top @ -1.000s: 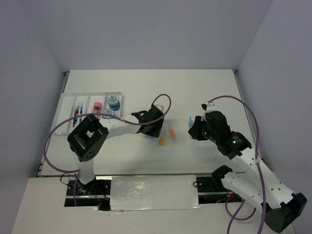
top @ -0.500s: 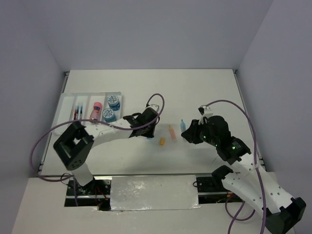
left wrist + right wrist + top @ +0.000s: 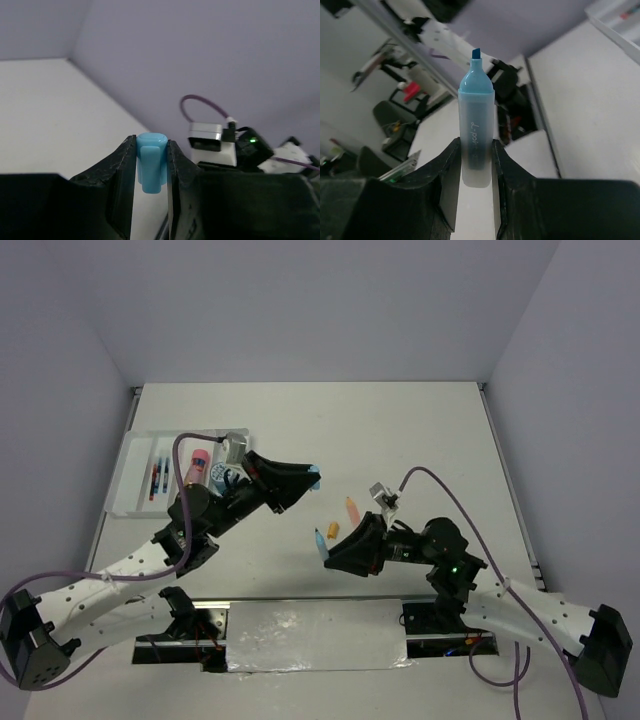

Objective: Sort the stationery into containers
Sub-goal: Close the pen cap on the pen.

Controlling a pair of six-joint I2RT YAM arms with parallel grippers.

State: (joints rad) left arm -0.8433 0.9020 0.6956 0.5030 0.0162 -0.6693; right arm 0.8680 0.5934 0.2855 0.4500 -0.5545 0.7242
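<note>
At the worktop's near edge, a silver foil-taped strip [image 3: 315, 635] lies between the arm bases. Just beyond, the right tool [image 3: 327, 546] pinches a light-blue, clear-barrelled plastic highlighter [image 3: 476, 125], chisel tip bared (held above the matte white worktop [image 3: 410, 430]). Mid-worktop lie a short orange plastic piece [image 3: 333, 530] and a longer peach one [image 3: 352, 509], apart. The left tool [image 3: 305, 478], raised, clamps a small light-blue plastic cap [image 3: 150, 162]. Along the left edge, toward the far-left corner, the flat white plastic tray [image 3: 128, 472] holds thin pens [image 3: 157, 472] and a pink cylinder [image 3: 197, 460]. Pale lilac walls [image 3: 320, 310] enclose everything.

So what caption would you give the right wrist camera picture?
Right gripper clamps an uncapped light-blue highlighter, chisel tip pointing outward.
</note>
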